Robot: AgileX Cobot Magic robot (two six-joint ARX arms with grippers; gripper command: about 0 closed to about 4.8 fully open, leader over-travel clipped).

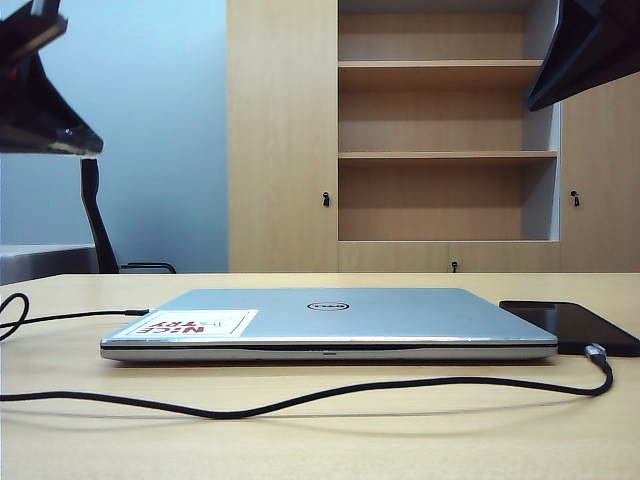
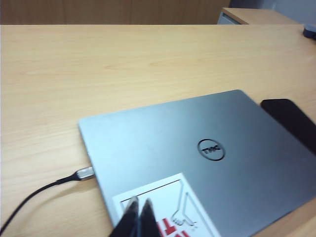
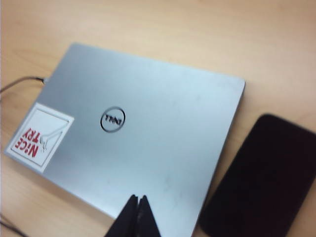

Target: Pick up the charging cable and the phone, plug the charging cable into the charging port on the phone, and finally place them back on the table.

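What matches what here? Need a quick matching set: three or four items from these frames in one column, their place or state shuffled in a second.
Column 1
1. silver closed laptop
2. thin black phone
3. black charging cable with metal plug
4. left gripper

Column 2
A. shut, held above the laptop's sticker
B. flat on the beige wooden table, beside the laptop's right edge in the exterior view
C. lid down, white and red sticker on top
D. trailing across the table in front of the laptop

Pairs: 1-C, 2-B, 3-D, 4-A
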